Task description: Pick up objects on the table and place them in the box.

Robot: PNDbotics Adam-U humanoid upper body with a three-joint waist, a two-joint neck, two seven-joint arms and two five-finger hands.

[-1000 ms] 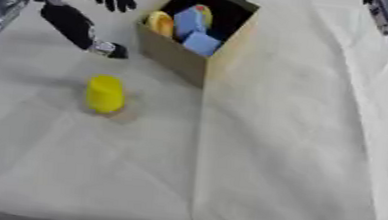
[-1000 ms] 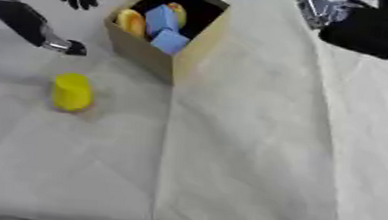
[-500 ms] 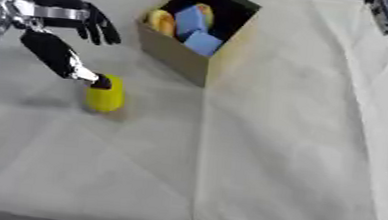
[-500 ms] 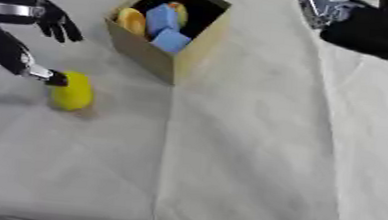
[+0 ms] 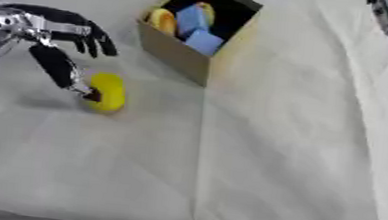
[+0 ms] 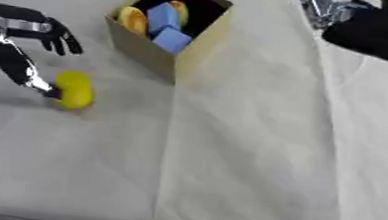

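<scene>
the yellow object lies on the cloth-covered table just left of and nearer than the cardboard box, which holds blue blocks and yellow-orange pieces. the left hand touches the object's left side with its thumb tip, fingers spread and released above it, grasping nothing; the right hand is a dark shape beyond the box to its right, fingers impossible to tell

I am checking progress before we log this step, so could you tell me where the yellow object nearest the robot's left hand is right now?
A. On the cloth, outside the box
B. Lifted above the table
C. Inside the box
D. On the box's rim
A: the yellow object lies on the cloth, apart from the box, with the left hand touching its side.
</scene>
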